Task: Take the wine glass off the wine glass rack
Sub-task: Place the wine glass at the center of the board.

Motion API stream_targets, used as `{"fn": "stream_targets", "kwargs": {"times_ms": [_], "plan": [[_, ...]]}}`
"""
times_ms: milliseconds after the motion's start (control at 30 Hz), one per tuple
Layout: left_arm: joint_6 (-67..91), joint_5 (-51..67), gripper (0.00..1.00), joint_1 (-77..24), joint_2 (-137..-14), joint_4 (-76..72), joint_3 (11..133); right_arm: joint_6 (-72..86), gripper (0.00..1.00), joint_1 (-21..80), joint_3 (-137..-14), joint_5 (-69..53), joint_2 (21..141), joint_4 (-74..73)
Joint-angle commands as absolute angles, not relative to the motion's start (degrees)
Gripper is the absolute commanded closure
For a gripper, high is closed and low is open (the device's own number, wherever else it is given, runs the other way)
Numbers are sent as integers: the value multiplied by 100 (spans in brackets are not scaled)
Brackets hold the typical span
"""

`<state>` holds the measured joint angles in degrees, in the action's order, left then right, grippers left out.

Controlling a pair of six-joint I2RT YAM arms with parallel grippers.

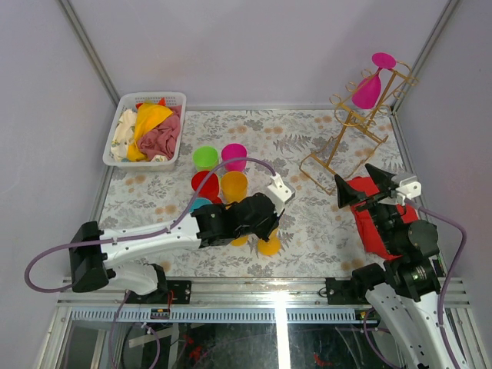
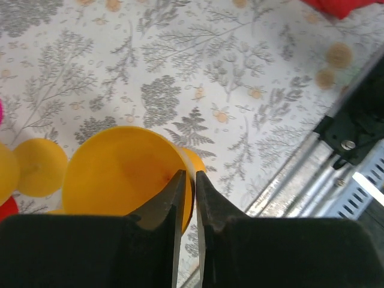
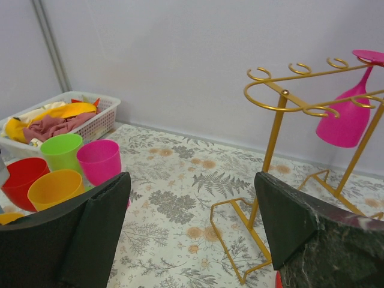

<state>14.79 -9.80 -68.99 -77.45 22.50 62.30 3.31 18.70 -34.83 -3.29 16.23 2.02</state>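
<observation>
The gold wire wine glass rack (image 1: 350,134) stands at the far right of the table. A pink wine glass (image 1: 368,90) hangs upside down from its top arms, foot up. In the right wrist view the rack (image 3: 275,135) and the glass (image 3: 344,123) are ahead and to the right. My right gripper (image 1: 358,189) is open and empty, in front of the rack's base, its fingers (image 3: 102,222) spread wide. My left gripper (image 1: 270,232) is shut on the rim of an orange cup (image 2: 117,174) at mid-table, far from the rack.
A white slatted basket (image 1: 128,101) of cloths sits at the far left. Green (image 1: 204,157), pink (image 1: 234,155), red (image 1: 204,184) and orange (image 1: 234,184) cups cluster mid-table. A red object (image 1: 373,223) lies under my right arm. Walls close in behind and right of the rack.
</observation>
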Motion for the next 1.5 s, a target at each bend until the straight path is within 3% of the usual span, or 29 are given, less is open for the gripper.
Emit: {"fn": "stream_targets", "kwargs": {"times_ms": [0, 333, 667, 900, 1200, 1367, 1467], "plan": [[1324, -1835, 88, -6925, -7807, 1556, 5998, 439, 9, 1854, -3814, 35, 1578, 400], [1382, -1911, 88, -6925, -7897, 1565, 6037, 457, 9, 1854, -3762, 141, 1665, 356], [1389, -1390, 69, -6924, -7688, 1880, 6476, 724, 9, 1850, -4021, 173, 1790, 84], [1489, -1359, 51, -6922, -7330, 2347, 6933, 867, 4, 1854, -4499, -576, 2075, 111], [1583, -1306, 31, -6740, -6637, 2542, 6984, 241, 2, 1849, -5605, 243, 3314, -401], [1891, -1014, 30, -6062, -6130, 2826, 6936, 101, 1, 1852, -7123, 1213, 4742, -1509], [2052, -1004, 24, -5695, -5641, 2819, 6774, 240, 1, 1852, -8302, 1746, 5698, -2453]]}}
